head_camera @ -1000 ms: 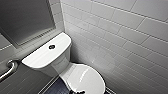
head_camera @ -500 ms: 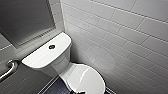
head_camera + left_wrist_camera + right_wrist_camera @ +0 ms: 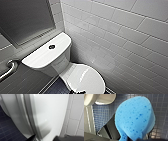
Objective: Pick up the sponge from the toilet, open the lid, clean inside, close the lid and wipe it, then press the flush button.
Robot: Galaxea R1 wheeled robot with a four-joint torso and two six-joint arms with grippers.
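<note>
The white toilet (image 3: 56, 62) stands against the tiled wall, its glossy lid (image 3: 85, 78) down. The dark flush button (image 3: 51, 46) sits in the middle of the tank top. In the left wrist view the lid (image 3: 50, 112) shows close up, and my left gripper (image 3: 45, 136) is open with its dark fingers on either side of the lid's rim near the front. The right wrist view has the blue sponge (image 3: 135, 117), pinched at its narrow end in my right gripper (image 3: 134, 139), which is shut on it above the floor.
A metal grab bar (image 3: 8, 70) is fixed to the wall left of the tank. White tiled wall (image 3: 120, 37) runs close along the toilet's right side. Dark blue mosaic floor (image 3: 102, 115) lies below, with a shiny metal object (image 3: 107, 130) under the sponge.
</note>
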